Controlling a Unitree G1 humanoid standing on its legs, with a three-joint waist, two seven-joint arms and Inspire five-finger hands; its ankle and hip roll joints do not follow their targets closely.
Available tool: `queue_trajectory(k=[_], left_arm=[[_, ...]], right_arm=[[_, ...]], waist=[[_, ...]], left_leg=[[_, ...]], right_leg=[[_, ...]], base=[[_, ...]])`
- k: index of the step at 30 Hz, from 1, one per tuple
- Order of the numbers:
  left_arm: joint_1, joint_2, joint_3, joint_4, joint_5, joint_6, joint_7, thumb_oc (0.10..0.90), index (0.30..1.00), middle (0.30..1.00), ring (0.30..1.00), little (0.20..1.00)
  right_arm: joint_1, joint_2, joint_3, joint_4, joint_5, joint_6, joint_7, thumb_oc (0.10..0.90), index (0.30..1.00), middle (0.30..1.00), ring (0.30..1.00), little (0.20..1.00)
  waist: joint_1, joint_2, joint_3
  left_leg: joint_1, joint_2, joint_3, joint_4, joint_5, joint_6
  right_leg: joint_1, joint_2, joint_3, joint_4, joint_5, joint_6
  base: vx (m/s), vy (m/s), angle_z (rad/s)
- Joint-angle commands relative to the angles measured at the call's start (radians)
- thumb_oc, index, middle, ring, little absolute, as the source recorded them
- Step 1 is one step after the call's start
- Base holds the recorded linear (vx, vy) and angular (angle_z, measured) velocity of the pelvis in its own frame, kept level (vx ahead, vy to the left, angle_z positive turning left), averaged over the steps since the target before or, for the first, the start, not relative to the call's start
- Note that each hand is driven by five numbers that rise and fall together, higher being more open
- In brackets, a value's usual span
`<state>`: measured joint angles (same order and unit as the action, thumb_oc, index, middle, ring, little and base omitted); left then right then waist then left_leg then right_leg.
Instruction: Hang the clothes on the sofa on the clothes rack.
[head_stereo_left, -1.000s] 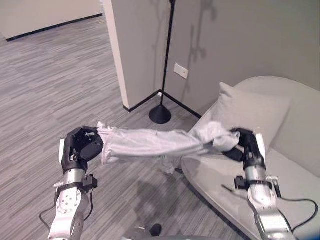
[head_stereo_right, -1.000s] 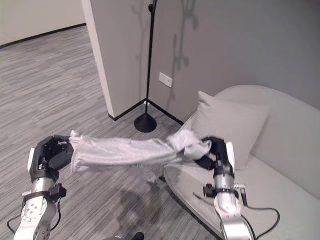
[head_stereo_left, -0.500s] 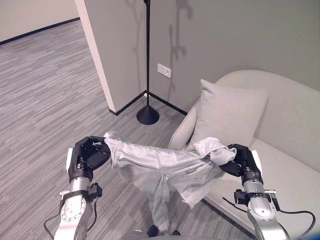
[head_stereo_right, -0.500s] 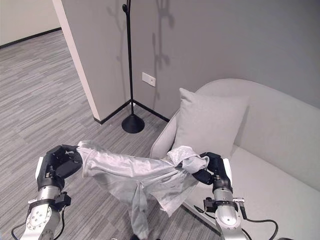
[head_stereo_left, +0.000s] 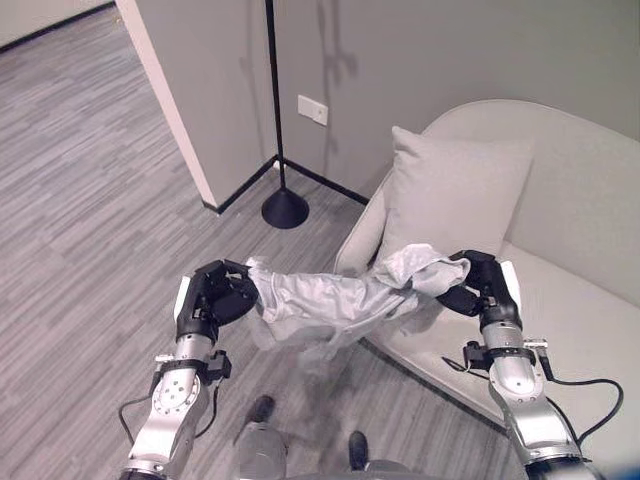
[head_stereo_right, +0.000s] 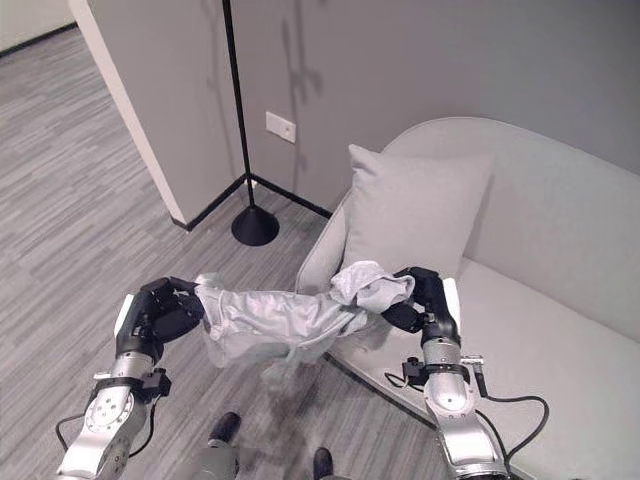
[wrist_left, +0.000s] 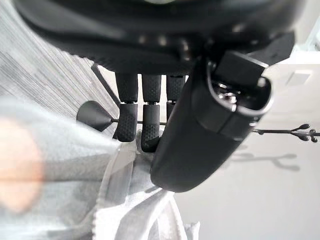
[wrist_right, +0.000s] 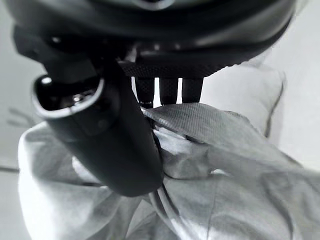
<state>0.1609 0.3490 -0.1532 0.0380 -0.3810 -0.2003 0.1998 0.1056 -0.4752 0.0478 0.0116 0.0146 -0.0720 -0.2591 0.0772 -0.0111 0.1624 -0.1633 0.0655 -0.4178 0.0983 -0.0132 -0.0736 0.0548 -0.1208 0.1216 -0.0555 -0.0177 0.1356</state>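
We grip the grey shirt with both hands, left hand and right hand clenched on its ends, beside the sofa.

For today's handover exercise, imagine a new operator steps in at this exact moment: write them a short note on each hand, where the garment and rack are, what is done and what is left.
Left hand: shut on one end of the garment.
Right hand: shut on the other end, bunched above the sofa seat edge.
Garment: lifted clear of the sofa, stretched between both hands, with the middle sagging over the floor.
Rack: black pole with a round base, standing in the wall corner beyond the sofa arm, nothing hung on the part in view.
Done: garment picked up.
Left: carry it to the rack, hang it, release.
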Motion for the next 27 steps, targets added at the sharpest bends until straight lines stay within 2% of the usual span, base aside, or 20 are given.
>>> queue_trajectory(k=[1,2,3,4,5,6,8,9,10,11,12,15,17,18,20,22,23,25,26,27], left_arm=[[-0.069,0.063,0.012,-0.12,0.085,-0.097,0.028,0.4,0.3,0.3,0.3,0.3],[-0.073,0.073,0.013,-0.103,0.093,-0.097,0.035,0.4,0.3,0.3,0.3,0.3],[-0.065,0.087,0.026,-0.11,0.103,-0.099,0.037,0.4,0.3,0.3,0.3,0.3],[-0.049,0.107,0.045,-0.11,0.125,-0.098,0.041,0.4,0.3,0.3,0.3,0.3],[-0.035,0.115,0.066,-0.111,0.135,-0.102,0.044,0.4,0.3,0.3,0.3,0.3],[-0.022,0.119,0.085,-0.114,0.142,-0.108,0.048,0.4,0.3,0.3,0.3,0.3],[0.022,0.115,0.116,-0.109,0.144,-0.108,0.038,0.4,0.3,0.3,0.3,0.3],[0.022,0.115,0.116,-0.109,0.144,-0.108,0.038,0.4,0.3,0.3,0.3,0.3],[0.06,0.111,0.142,-0.113,0.148,-0.102,0.026,0.4,0.3,0.3,0.3,0.3],[0.072,0.111,0.151,-0.119,0.148,-0.096,0.017,0.4,0.3,0.3,0.3,0.3],[0.085,0.109,0.16,-0.124,0.151,-0.095,0.012,0.4,0.3,0.3,0.3,0.3],[0.098,0.082,0.175,-0.111,0.148,-0.094,0.013,0.4,0.3,0.3,0.3,0.3],[0.093,0.074,0.172,-0.105,0.145,-0.094,0.013,0.4,0.3,0.3,0.3,0.3],[0.071,0.054,0.152,-0.097,0.149,-0.093,0.015,0.4,0.3,0.3,0.3,0.3],[0.052,0.041,0.138,-0.081,0.151,-0.094,0.029,0.4,0.3,0.3,0.3,0.3],[0.016,0.031,0.116,-0.079,0.143,-0.092,0.031,0.4,0.3,0.3,0.3,0.3],[0.003,0.03,0.099,-0.078,0.143,-0.093,0.03,0.4,0.3,0.3,0.3,0.3],[-0.021,0.034,0.076,-0.075,0.145,-0.098,0.035,0.4,0.3,0.3,0.3,0.3],[-0.016,0.034,0.075,-0.077,0.145,-0.095,0.035,0.4,0.3,0.3,0.3,0.3],[-0.002,0.027,0.08,-0.08,0.124,-0.096,0.04,0.4,0.3,0.3,0.3,0.3]], right_arm=[[0.001,0.033,-0.054,-0.133,-0.05,-0.059,-0.014,0.4,0.3,0.3,0.3,0.3],[0.006,0.053,-0.048,-0.118,-0.043,-0.055,-0.02,0.4,0.3,0.3,0.3,0.3],[-0.001,0.07,-0.041,-0.091,-0.022,-0.055,-0.025,0.4,0.3,0.3,0.3,0.3],[-0.016,0.08,-0.025,-0.075,-0.021,-0.051,-0.024,0.4,0.3,0.3,0.3,0.3],[-0.024,0.081,-0.019,-0.074,-0.032,-0.049,-0.021,0.4,0.3,0.3,0.3,0.3],[-0.025,0.079,-0.012,-0.082,-0.044,-0.055,-0.017,0.4,0.3,0.3,0.3,0.3],[0.024,0.077,-0.023,-0.107,-0.034,-0.063,0.006,0.4,0.3,0.3,0.3,0.3],[0.024,0.077,-0.023,-0.108,-0.034,-0.063,0.006,0.4,0.3,0.3,0.3,0.3],[0.05,0.057,-0.041,-0.112,-0.028,-0.076,0.027,0.4,0.3,0.3,0.3,0.3],[0.062,0.049,-0.049,-0.11,-0.027,-0.08,0.037,0.4,0.3,0.3,0.3,0.3],[0.078,0.042,-0.057,-0.108,-0.029,-0.08,0.042,0.4,0.3,0.3,0.3,0.3],[0.101,0.022,-0.088,-0.102,-0.048,-0.092,0.026,0.4,0.3,0.3,0.3,0.3],[0.102,0.02,-0.097,-0.103,-0.052,-0.095,0.018,0.4,0.3,0.3,0.3,0.3],[0.102,0.015,-0.116,-0.103,-0.087,-0.096,-0.007,0.4,0.3,0.3,0.3,0.3],[0.104,0.021,-0.125,-0.099,-0.096,-0.096,-0.027,0.4,0.3,0.3,0.3,0.3],[0.086,0.025,-0.132,-0.097,-0.099,-0.089,-0.047,0.4,0.3,0.3,0.3,0.3],[0.077,0.025,-0.135,-0.096,-0.11,-0.086,-0.061,0.4,0.3,0.3,0.3,0.3],[0.057,0.017,-0.139,-0.091,-0.116,-0.08,-0.082,0.4,0.3,0.3,0.3,0.3],[0.042,0.013,-0.135,-0.088,-0.119,-0.076,-0.095,0.4,0.3,0.3,0.3,0.3],[0.028,0.014,-0.135,-0.089,-0.124,-0.062,-0.113,0.4,0.3,0.3,0.3,0.3]], waist=[[0.013,0.015,-0.147],[0.015,0.011,-0.148],[0.021,0.016,-0.148],[0.034,0.02,-0.146],[0.046,0.029,-0.142],[0.049,0.04,-0.135],[0.037,0.044,-0.132],[0.038,0.044,-0.132],[0.034,0.032,-0.134],[0.034,0.019,-0.136],[0.034,0.004,-0.134],[0.029,-0.031,-0.126],[0.028,-0.037,-0.12],[0.024,-0.041,-0.112],[0.013,-0.044,-0.111],[0.007,-0.03,-0.106],[0.003,-0.022,-0.1],[0.004,0.007,-0.075],[0.009,0.016,-0.075],[0.016,0.009,-0.084]], left_leg=[[0.011,-0.098,-0.024,-0.03,-0.019,0.1],[0.0,-0.149,-0.025,0.0,-0.043,0.122],[0.0,-0.178,-0.019,0.005,-0.054,0.143],[0.008,-0.194,-0.011,0.007,-0.06,0.161],[0.014,-0.2,0.005,0.013,-0.065,0.169],[0.022,-0.195,0.026,0.018,-0.075,0.175],[0.044,-0.193,0.035,0.006,-0.085,0.181],[0.045,-0.192,0.036,0.006,-0.086,0.181],[0.055,-0.194,0.041,-0.012,-0.087,0.18],[0.064,-0.199,0.049,-0.021,-0.088,0.179],[0.078,-0.204,0.056,-0.031,-0.089,0.177],[0.122,-0.213,0.085,-0.056,-0.095,0.166],[0.132,-0.22,0.09,-0.057,-0.098,0.163],[0.143,-0.236,0.092,-0.033,-0.114,0.16],[0.151,-0.246,0.088,0.005,-0.138,0.148],[0.123,-0.257,0.112,0.136,-0.183,0.128],[0.098,-0.259,0.13,0.224,-0.156,0.114],[-0.032,-0.262,0.153,0.468,-0.069,0.094],[-0.076,-0.261,0.164,0.534,-0.033,0.102],[-0.136,-0.256,0.179,0.524,-0.054,0.138]], right_leg=[[0.013,-0.157,0.044,0.008,0.061,-0.058],[-0.007,-0.189,0.045,0.021,0.124,-0.062],[-0.035,-0.206,0.039,0.042,0.179,-0.073],[-0.075,-0.223,0.019,0.061,0.267,-0.083],[-0.096,-0.233,-0.029,0.076,0.294,-0.09],[-0.109,-0.211,-0.067,0.106,0.259,-0.1],[-0.111,-0.107,-0.05,0.185,0.116,-0.113],[-0.113,-0.107,-0.048,0.189,0.113,-0.113],[-0.103,-0.013,-0.05,0.218,0.0,-0.108],[-0.096,0.03,-0.058,0.231,-0.046,-0.107],[-0.093,0.068,-0.059,0.24,-0.075,-0.107],[-0.106,0.18,-0.036,0.229,-0.089,-0.101],[-0.099,0.199,-0.037,0.209,-0.084,-0.105],[-0.081,0.207,-0.046,0.185,-0.088,-0.123],[-0.068,0.214,-0.025,0.177,-0.082,-0.135],[-0.041,0.207,-0.016,0.148,-0.073,-0.147],[-0.026,0.204,-0.008,0.132,-0.068,-0.151],[-0.013,0.218,0.013,0.104,-0.052,-0.161],[-0.005,0.222,0.019,0.091,-0.048,-0.166],[0.026,0.206,0.039,0.04,-0.04,-0.165]], base=[[0.05,0.891,0.2],[0.03,0.851,0.11],[-0.01,0.809,-0.03],[-0.02,0.715,-0.31],[-0.04,0.624,-0.66],[-0.02,0.504,-0.84],[0.0,0.293,-0.73],[0.02,0.209,-0.28],[0.04,0.174,-0.12],[0.07,0.196,-0.22],[0.08,0.092,-0.23],[0.08,0.051,-0.33],[0.08,0.055,-0.29],[0.12,0.061,-0.18],[0.17,0.053,0.02],[0.15,0.072,0.25],[0.08,0.104,0.17],[0.01,0.11,0.0],[0.14,0.15,0.09],[0.14,0.118,0.01]])
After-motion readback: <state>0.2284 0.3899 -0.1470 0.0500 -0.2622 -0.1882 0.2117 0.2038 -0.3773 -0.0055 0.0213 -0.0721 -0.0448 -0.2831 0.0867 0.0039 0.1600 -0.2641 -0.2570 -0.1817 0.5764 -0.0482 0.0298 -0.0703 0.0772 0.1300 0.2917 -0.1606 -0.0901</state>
